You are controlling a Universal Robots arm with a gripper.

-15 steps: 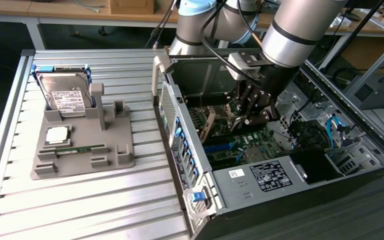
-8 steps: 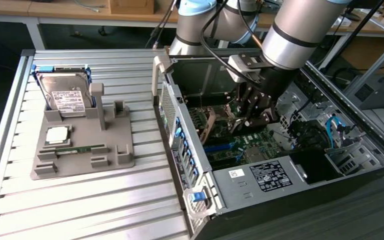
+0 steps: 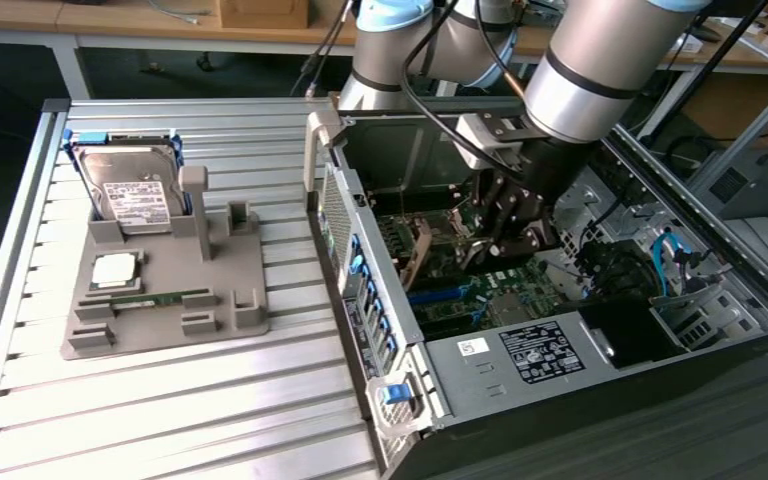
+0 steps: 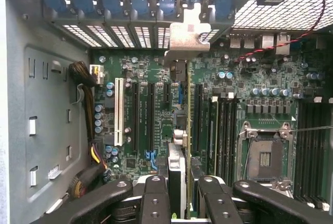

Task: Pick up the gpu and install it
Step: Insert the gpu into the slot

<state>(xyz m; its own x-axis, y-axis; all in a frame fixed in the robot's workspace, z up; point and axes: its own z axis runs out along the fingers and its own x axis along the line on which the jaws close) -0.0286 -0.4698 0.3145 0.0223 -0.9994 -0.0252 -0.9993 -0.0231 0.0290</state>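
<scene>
Pincer (image 4: 182,200) stands about a third open, its jaws closed on the gpu (image 4: 178,169), which hangs edge-on between the fingers (image 4: 155,198) inside the open case (image 3: 491,365), right of centre in the exterior view. The card sits above the board (image 4: 244,73), not yet seated. Its metal bracket (image 4: 190,34) reaches toward the rear wall with the blue latches (image 4: 138,0).

The step in hand looks like the install itself: pickup is done, and the card is being lined up over the black slots (image 4: 136,115). Seating it probably calls for the card's lower edge to run true along one slot and the bracket to meet a rear opening, then a straight push with no twist.

Close around it, a white slot (image 4: 118,110) lies beside the black ones and an empty socket (image 4: 265,157) sits on the card's other side. A braided cable bundle (image 4: 86,94) runs along the case wall, and a red wire (image 4: 283,42) crosses near the rear. Either could snag if the card drifts.

At the exterior view's left, well apart on the bench (image 3: 197,400), a grey tray (image 3: 237,315) holds a hard drive (image 3: 137,195) and a memory stick (image 3: 157,298).
</scene>
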